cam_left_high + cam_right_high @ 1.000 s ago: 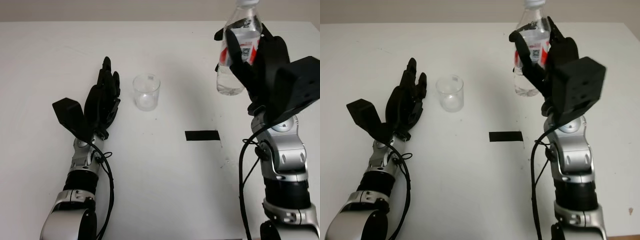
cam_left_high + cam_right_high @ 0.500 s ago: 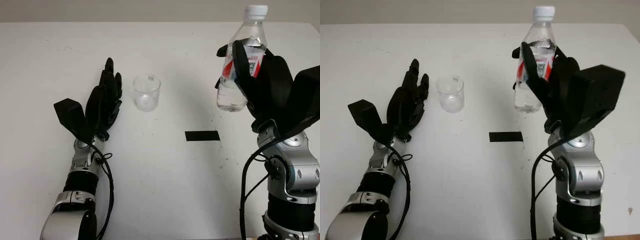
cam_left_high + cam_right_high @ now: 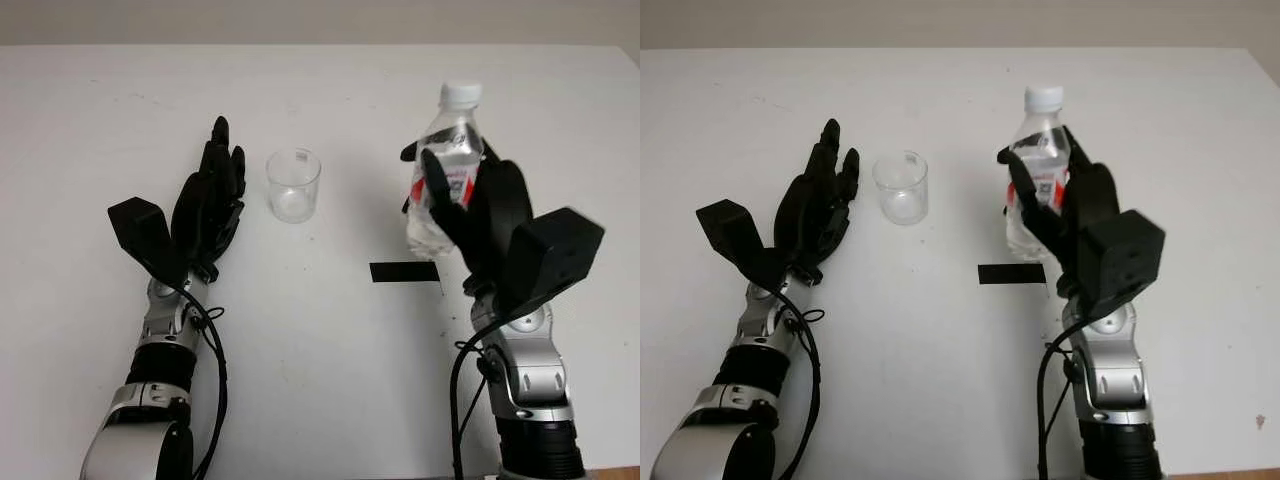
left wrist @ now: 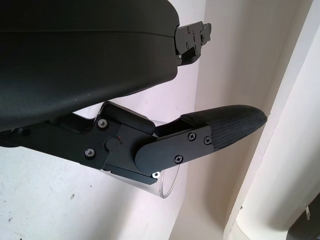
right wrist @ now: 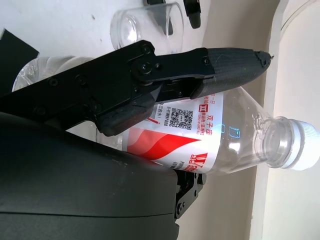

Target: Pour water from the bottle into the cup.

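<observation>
A clear plastic bottle (image 3: pixel 449 128) with a red-and-white label and a white cap stands upright in my right hand (image 3: pixel 455 192), which is shut on its middle. It hangs right of centre, above a black tape strip (image 3: pixel 404 271). In the right wrist view the bottle (image 5: pixel 200 135) lies between a black finger (image 5: pixel 215 65) and the palm, with the cup (image 5: pixel 145 22) behind it. The clear, empty-looking cup (image 3: pixel 294 185) stands upright on the white table (image 3: pixel 320 380), left of the bottle. My left hand (image 3: pixel 215 172) is open just left of the cup, apart from it.
The cup's rim (image 4: pixel 167 185) peeks out behind a left finger (image 4: pixel 220 127) in the left wrist view. A bare white tabletop surrounds the cup and tape. The table's far edge (image 3: pixel 300 44) meets a beige wall.
My right hand has carried the bottle down and to the left, nearer the cup and above the tape strip. The left hand and cup have stayed put.
</observation>
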Action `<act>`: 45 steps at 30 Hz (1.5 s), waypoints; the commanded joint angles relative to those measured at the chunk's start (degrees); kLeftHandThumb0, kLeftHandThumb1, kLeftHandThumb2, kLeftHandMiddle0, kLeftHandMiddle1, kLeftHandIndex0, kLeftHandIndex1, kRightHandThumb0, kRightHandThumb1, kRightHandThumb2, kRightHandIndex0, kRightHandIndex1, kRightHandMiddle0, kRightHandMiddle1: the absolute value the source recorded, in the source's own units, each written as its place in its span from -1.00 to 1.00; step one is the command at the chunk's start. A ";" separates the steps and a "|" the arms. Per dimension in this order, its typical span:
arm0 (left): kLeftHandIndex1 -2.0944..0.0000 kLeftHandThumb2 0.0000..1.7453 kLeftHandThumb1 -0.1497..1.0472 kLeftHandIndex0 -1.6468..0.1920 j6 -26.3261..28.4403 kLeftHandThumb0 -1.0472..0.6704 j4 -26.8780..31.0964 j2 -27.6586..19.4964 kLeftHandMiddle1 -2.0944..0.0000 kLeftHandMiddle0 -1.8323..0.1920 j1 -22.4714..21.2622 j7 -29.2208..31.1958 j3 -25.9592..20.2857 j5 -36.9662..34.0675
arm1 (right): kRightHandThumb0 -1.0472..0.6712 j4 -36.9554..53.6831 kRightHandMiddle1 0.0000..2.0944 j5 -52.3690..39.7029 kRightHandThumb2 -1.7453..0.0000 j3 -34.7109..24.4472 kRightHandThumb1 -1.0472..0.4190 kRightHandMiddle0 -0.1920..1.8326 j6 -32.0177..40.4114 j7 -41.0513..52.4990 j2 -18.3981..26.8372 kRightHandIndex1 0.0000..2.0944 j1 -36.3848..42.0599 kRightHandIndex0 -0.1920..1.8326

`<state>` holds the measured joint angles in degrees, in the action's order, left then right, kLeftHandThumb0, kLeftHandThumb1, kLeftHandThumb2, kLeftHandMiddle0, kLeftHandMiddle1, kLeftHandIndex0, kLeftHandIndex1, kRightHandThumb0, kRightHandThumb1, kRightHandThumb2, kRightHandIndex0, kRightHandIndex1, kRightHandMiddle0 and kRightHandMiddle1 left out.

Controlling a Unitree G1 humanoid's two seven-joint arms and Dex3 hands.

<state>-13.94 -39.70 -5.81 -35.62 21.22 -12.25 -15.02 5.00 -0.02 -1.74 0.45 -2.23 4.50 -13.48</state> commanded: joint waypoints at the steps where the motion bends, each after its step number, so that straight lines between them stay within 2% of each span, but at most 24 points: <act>1: 1.00 -0.18 1.00 1.00 0.41 -0.78 -0.35 -0.14 1.00 1.00 2.17 0.38 0.27 0.09 | -0.29 -0.08 1.00 0.01 0.48 0.25 -1.00 0.10 -1.97 -0.28 -1.10 1.00 1.33 0.50; 8: 1.00 -0.18 1.00 1.00 0.70 -0.77 -0.22 0.05 1.00 1.00 2.20 -0.28 0.13 0.13 | -0.32 -0.86 1.00 0.81 0.43 0.32 -1.00 0.21 -4.51 -1.94 -3.39 1.00 3.74 0.60; 12: 1.00 -0.17 1.00 1.00 0.77 -0.77 -0.55 0.08 1.00 1.00 2.01 -0.30 -0.06 -0.11 | -0.32 -2.73 1.00 0.04 0.45 -0.43 -1.00 0.22 -6.23 -2.48 -4.19 1.00 4.07 0.58; 21: 1.00 -0.18 1.00 1.00 0.77 -0.78 -1.45 -0.34 1.00 1.00 1.39 0.22 -0.05 0.04 | -0.31 -10.61 1.00 2.67 0.49 -2.20 -1.00 0.05 -14.06 -3.95 -2.72 1.00 1.69 0.47; 29: 1.00 -0.17 1.00 1.00 0.93 -0.77 -1.33 -0.29 1.00 1.00 1.30 0.06 0.08 0.12 | -0.32 -20.92 1.00 4.75 0.50 -3.08 -1.00 -0.02 -24.31 -5.42 -1.26 1.00 -3.31 0.44; 39: 1.00 -0.16 1.00 1.00 0.64 -0.78 -1.45 -0.46 1.00 1.00 1.40 -0.06 0.11 0.27 | -0.30 -22.02 1.00 4.72 0.49 -3.02 -1.00 0.01 -24.18 -5.92 -1.35 1.00 -5.10 0.48; 45: 1.00 -0.18 1.00 1.00 0.42 -0.78 -1.76 -0.43 1.00 1.00 1.25 0.30 -0.08 0.01 | -0.31 -19.86 1.00 1.56 0.50 -3.02 -1.00 0.03 -20.61 -4.22 -2.48 1.00 -4.66 0.49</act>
<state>-13.52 -40.15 -6.20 -35.71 21.47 -12.31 -15.06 -16.70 1.97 -4.66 -20.71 -6.51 2.32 -18.01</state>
